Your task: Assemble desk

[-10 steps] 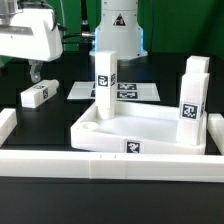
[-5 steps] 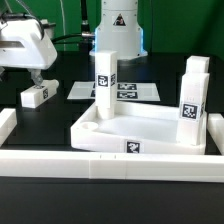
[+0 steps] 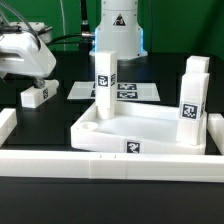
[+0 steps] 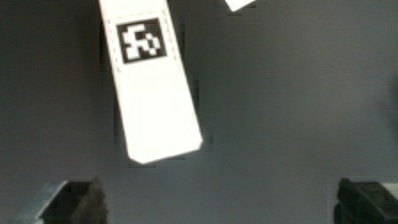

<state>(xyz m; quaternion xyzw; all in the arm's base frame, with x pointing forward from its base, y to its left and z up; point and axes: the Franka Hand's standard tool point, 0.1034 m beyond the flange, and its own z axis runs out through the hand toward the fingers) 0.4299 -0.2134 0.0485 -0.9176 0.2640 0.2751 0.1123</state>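
The white desk top (image 3: 150, 128) lies tray-side up on the black table. One white tagged leg (image 3: 104, 85) stands upright in its far corner on the exterior view's left. Two more legs stand at its corners on the exterior view's right. A fourth leg (image 3: 37, 95) lies loose on the table at the exterior view's left. My gripper (image 3: 40, 82) hangs just above this leg. In the wrist view the loose leg (image 4: 151, 80) lies apart from my open, empty gripper (image 4: 217, 205); dark fingertips (image 4: 71, 202) show at the frame's edge.
The marker board (image 3: 135, 92) lies flat behind the desk top. White border rails run along the front (image 3: 100, 163), the exterior view's left (image 3: 5, 125) and right (image 3: 214, 130). The robot base (image 3: 118, 25) stands at the back.
My gripper has come down toward the loose leg at the exterior view's left. The desk top and its three upright legs have not moved.
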